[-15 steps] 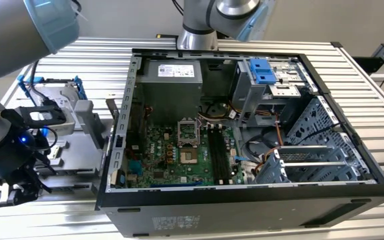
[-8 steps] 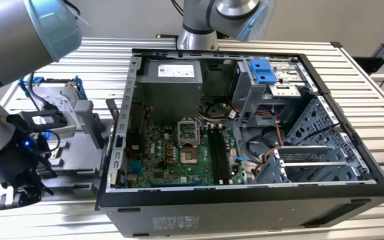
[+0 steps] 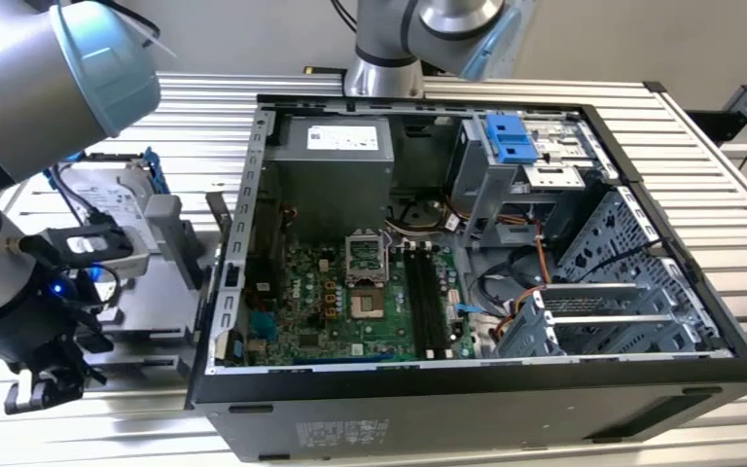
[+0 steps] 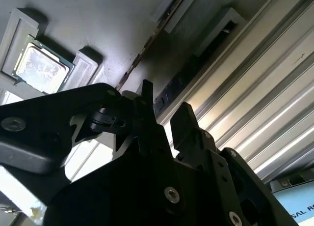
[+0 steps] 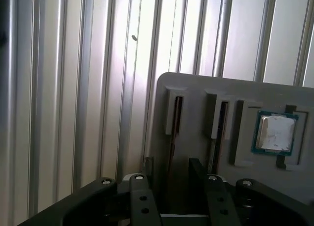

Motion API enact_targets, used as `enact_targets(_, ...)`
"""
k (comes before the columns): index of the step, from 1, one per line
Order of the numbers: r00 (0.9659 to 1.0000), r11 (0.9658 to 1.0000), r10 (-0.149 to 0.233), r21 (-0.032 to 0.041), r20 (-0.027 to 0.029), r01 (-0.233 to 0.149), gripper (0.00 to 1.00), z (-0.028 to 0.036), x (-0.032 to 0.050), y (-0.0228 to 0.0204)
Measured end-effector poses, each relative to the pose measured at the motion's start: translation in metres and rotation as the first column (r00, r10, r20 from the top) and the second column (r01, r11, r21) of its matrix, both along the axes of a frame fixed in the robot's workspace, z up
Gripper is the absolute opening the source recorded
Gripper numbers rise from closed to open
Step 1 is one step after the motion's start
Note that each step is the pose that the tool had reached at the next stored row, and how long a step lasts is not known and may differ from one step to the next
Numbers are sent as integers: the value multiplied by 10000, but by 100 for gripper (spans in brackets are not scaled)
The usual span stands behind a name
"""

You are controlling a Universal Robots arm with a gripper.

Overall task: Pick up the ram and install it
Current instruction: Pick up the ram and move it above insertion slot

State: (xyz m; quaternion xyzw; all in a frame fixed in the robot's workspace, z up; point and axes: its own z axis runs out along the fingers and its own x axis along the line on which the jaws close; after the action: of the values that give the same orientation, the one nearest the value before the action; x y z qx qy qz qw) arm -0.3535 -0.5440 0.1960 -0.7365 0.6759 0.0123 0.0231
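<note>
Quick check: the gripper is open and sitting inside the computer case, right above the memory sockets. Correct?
Not quite. The gripper is open, but it is not inside the computer case. The exterior view shows it outside the case, off to that view's left. In the first wrist view, its fingers face the grey slotted holder, not the memory sockets.

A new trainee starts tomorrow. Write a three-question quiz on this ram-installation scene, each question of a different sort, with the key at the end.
1. True or false: the claw has its jaws apart, facing the grey holder.
2. What sits in the holder's square recess? A) a processor chip B) a fan C) a screwdriver
3. Fill in: in the exterior view, the claw is outside the computer case, on the view's ____.
Key: 1 true; 2 A; 3 left.
</note>
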Motion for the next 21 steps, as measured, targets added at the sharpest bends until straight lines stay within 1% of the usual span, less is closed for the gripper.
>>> enact_targets(2,10000,10000,-2,0,1,2,100,-1,-15,3)
enact_targets(9,10000,10000,0,1,0,0,100,-2,-17,4)
enact_targets(13,10000,10000,-1,1,0,1,100,-3,-39,10)
enact_targets(18,10000,10000,0,2,2,0,100,-4,-39,10)
enact_targets(19,10000,10000,-1,1,1,1,0,-4,-39,11)
enact_targets(21,10000,10000,0,1,1,0,0,-4,-39,11)
